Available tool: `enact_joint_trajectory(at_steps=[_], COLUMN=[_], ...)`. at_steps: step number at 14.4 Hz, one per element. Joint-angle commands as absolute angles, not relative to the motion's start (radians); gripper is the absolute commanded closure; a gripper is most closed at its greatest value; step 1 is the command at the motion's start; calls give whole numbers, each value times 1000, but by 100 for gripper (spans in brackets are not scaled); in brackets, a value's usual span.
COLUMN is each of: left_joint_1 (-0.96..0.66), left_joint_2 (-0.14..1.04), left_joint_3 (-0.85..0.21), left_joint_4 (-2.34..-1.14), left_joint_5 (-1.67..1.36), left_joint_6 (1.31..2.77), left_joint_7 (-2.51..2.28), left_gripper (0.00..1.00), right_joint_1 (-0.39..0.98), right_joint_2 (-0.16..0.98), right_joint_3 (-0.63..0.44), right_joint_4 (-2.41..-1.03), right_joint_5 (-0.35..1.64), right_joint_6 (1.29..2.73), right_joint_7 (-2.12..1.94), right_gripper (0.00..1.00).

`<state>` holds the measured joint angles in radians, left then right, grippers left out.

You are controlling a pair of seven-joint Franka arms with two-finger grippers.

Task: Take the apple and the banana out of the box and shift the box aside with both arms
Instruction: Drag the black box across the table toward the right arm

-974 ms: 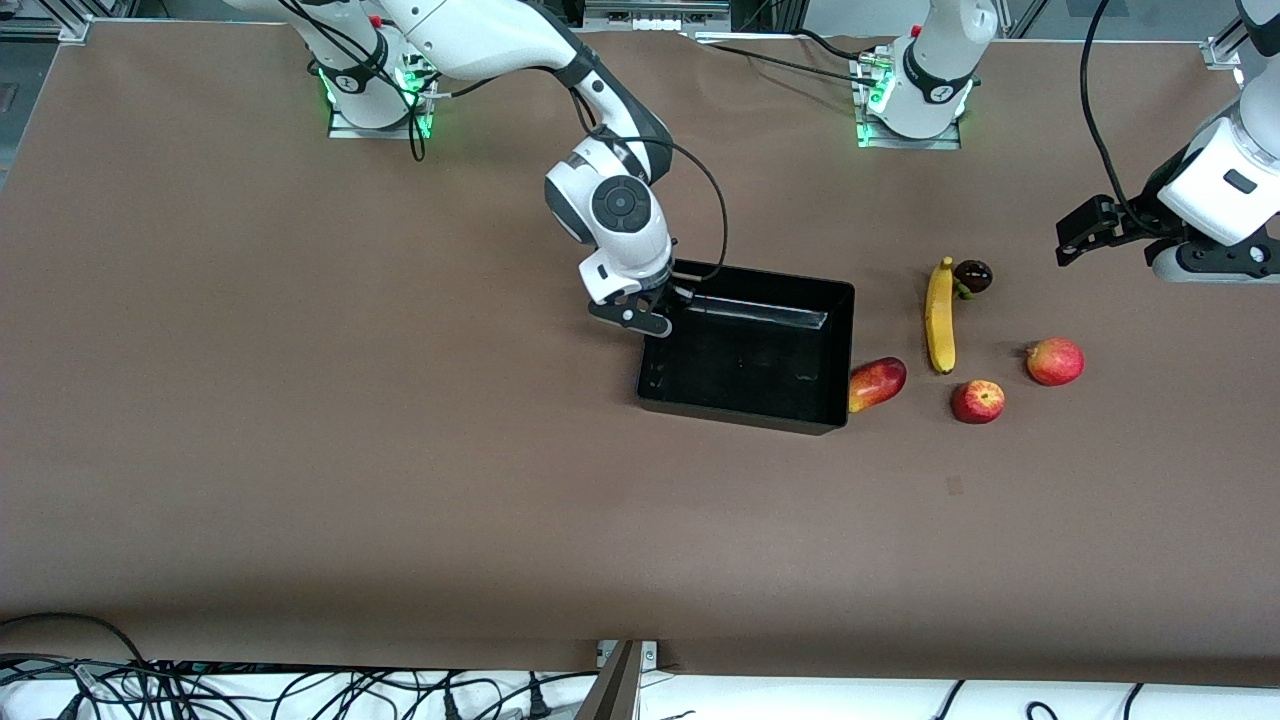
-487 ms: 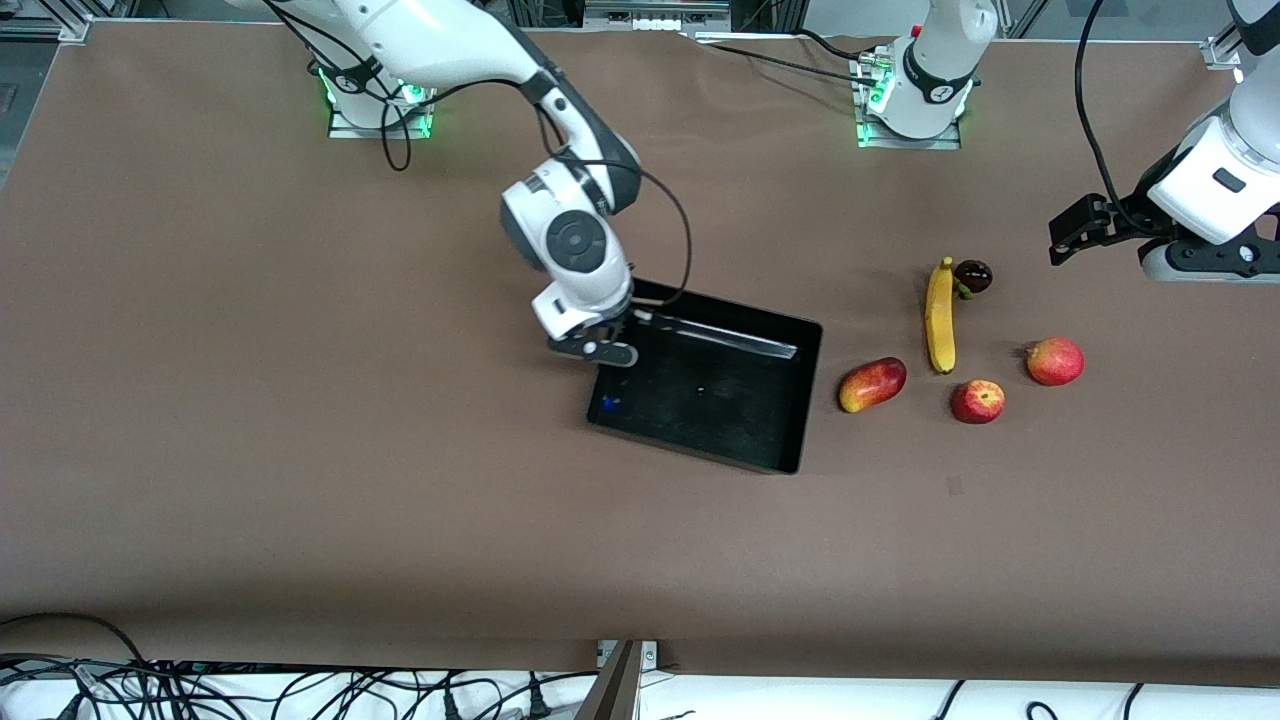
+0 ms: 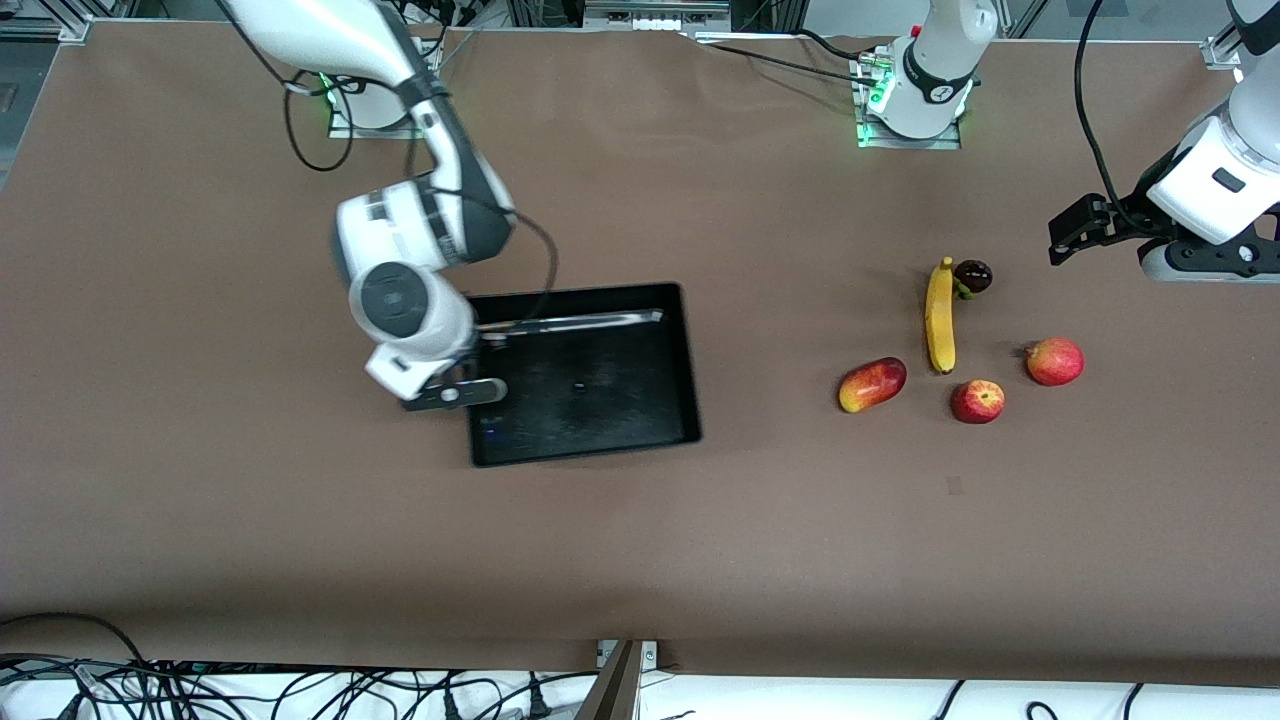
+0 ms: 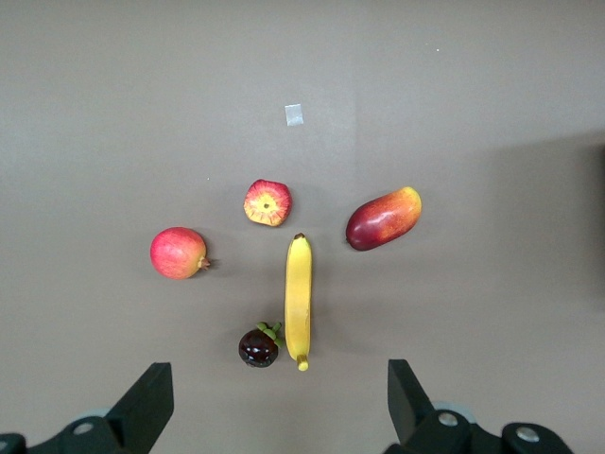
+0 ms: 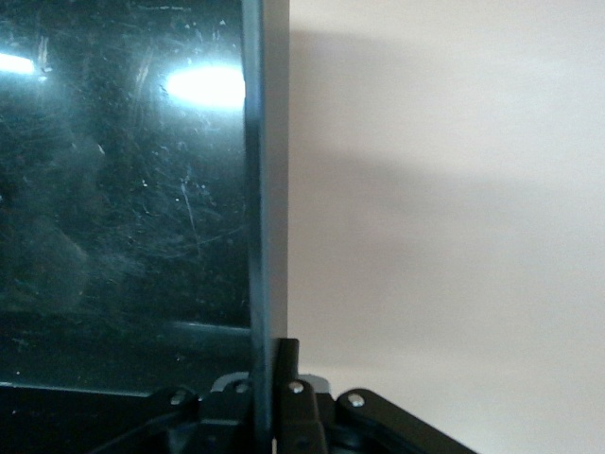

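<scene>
The black box (image 3: 585,375) is held up over mid-table, empty. My right gripper (image 3: 470,385) is shut on the box's wall at the right arm's end; the right wrist view shows the wall (image 5: 260,189) pinched between the fingers. The fruits lie toward the left arm's end: a yellow banana (image 3: 939,317), a small red-yellow apple (image 3: 977,401), a red apple (image 3: 1054,361), a red-yellow mango (image 3: 872,384) and a dark mangosteen (image 3: 972,276). My left gripper (image 3: 1075,235) is open and empty, raised above the table near the fruits. The left wrist view shows the banana (image 4: 299,298) and small apple (image 4: 267,202).
The mango (image 4: 383,218), red apple (image 4: 179,253) and mangosteen (image 4: 258,347) also show in the left wrist view, with a small pale mark (image 4: 294,114) on the brown table. Both arm bases (image 3: 915,95) stand along the table's edge farthest from the front camera.
My right gripper has lifted the box and carried it toward the right arm's end, away from the mango, turning it as it went. The left gripper shifted slightly, then held still.
</scene>
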<state>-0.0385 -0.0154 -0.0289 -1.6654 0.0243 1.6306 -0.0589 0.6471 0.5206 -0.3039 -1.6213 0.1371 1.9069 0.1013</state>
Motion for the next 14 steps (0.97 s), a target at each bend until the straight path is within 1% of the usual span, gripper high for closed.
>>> enact_joint_trajectory(at_steps=[1,3,4,7,9,11,14], left_joint_1=[-40,-41,-41,-41,-41,-40,-40], left_joint_2=[-25,-25,-25,-25,-25,-25,-25], left_joint_3=[-29,-31,-31,-31,-32,-32,-32], left_joint_4=[-1666,-1666,-1666,-1666,-1666,-1666,-1666], left_joint_5=[11,11,11,11,11,11,11], left_joint_6=[1632,1632,1632,1632,1632,1632,1632], left_joint_7=[-69,-69,-69,-69,-69,-68,-68], left_gripper=[0,0,0,0,0,0,0], right_joint_1=[603,548,526,512,511,509,500], right_joint_2=[445,424,402,333,296,298,301], right_joint_3=[-373,-380,-383,-423,-461,-497,-505], right_joint_4=[-1742,-1785,-1827,-2023,-2139,-2169,-2207], right_joint_5=[152,181,211,235,235,236,236], right_joint_6=[1917,1924,1952,2113,2227,2273,2308], right_joint_7=[-121,-152,-152,-153,-224,-287,-302], right_gripper=[100,100,100,100,100,100,100])
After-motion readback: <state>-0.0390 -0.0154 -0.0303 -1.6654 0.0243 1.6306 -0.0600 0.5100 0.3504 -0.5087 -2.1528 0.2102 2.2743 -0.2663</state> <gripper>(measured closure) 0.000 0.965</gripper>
